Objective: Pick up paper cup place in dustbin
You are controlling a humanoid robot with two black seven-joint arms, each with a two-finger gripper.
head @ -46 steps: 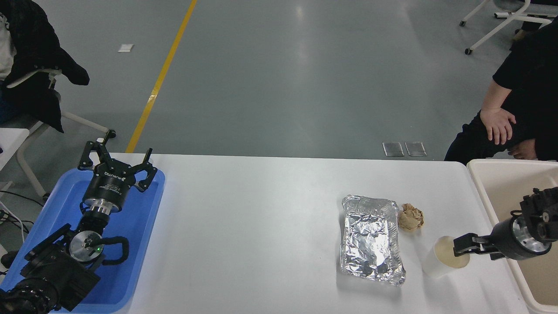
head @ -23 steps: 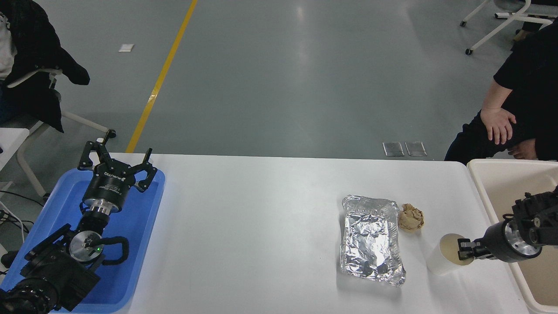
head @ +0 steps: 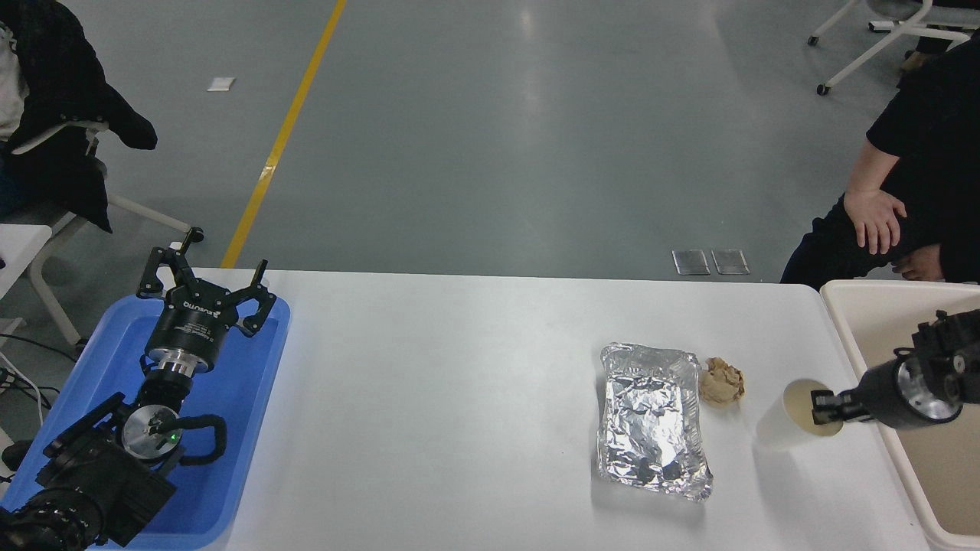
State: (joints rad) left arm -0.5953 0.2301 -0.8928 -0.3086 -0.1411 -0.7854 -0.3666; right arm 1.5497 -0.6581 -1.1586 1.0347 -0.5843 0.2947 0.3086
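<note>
My right hand (head: 823,406) is clamped on the rim of the paper cup (head: 792,415), one finger inside the mouth, and over the last second the cup has shifted a little across the surface; it now sits tilted, mouth turned to the right, with its shadow lying beside it on the white surface (head: 459,398). I take that to mean the cup is gripped and the lift is still to come. The dustbin (head: 842,321) stands just past the right edge, its near wall close beside the cup, so little travel is left, but I judge the cup's bottom must clear that rounded rim before I let go. The foil tray (head: 651,421) and the brown paper ball (head: 721,381) sit to the cup's left, away from my path, and the way to the bin looks open. My left hand (head: 205,285) rests spread open over the blue tray (head: 253,398) at the surface's left edge.
</note>
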